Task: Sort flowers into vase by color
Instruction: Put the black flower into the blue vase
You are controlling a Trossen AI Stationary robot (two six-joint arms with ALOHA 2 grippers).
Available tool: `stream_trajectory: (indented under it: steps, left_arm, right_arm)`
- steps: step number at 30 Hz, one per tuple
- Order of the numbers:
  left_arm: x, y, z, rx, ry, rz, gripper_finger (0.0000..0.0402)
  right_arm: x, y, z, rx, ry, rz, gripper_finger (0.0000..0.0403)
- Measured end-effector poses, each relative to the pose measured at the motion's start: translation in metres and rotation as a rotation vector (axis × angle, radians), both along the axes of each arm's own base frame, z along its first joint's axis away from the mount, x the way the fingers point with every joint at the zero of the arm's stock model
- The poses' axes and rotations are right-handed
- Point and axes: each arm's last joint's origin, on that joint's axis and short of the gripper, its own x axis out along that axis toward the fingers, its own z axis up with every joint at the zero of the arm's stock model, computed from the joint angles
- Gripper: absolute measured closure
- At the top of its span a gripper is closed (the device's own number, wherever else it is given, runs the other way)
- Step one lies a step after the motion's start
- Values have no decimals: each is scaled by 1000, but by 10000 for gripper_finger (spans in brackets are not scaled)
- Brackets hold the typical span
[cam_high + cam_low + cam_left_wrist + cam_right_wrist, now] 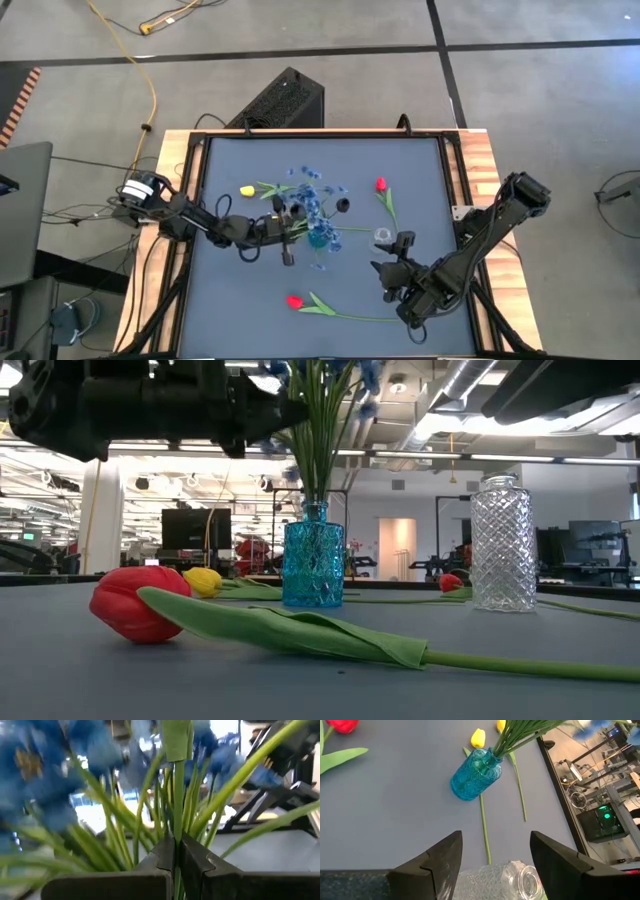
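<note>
The blue sprays (pixel 312 200) stand bunched in one blue glass vase (pixel 312 565) near the middle of the dark table (pixel 230 300); how many sprays cannot be told. The left gripper (pixel 176 857) is pinched tight on a green stem among them, reaching in from nine o'clock. One clear glass vase (pixel 503 543) stands at about three o'clock of the blue one, below the part-open fingers of the right gripper (pixel 495 852), which do not touch it. Two red tulips lie flat, one (pixel 294 301) toward six o'clock, the other (pixel 381 185) toward one o'clock. Two yellow tulips (pixel 478 738) lie by the blue vase at ten o'clock. Beyond the table is a lit workshop with ceiling lamps.
</note>
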Motion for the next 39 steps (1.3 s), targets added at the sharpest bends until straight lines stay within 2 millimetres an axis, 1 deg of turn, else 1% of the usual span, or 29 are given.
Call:
stream_trajectory:
  steps: [6, 17, 24, 27, 30, 36, 39]
  left_arm:
    - [2, 6, -9, -80, 69, 10, 401]
    - [3, 6, -18, -174, 144, -2, 401]
    - [3, 9, -19, -190, 147, 2, 401]
    - [4, 12, -20, -204, 160, -40, 398]
    - [5, 16, -20, -237, 166, -95, 375]
    - [6, 21, -23, -271, 190, -129, 295]
    - [7, 23, -24, -278, 205, -129, 263]
  right_arm:
    - [1, -1, 0, 0, -1, -6, 144]
    - [5, -6, 0, -3, 0, -24, 144]
    - [6, -5, 5, 8, -11, -25, 144]
    - [7, -4, 7, 16, -17, -24, 144]
    - [8, -3, 9, 32, -9, -19, 144]
    - [9, -2, 14, 43, -14, -18, 144]
    - [9, -1, 17, 63, -5, -13, 144]
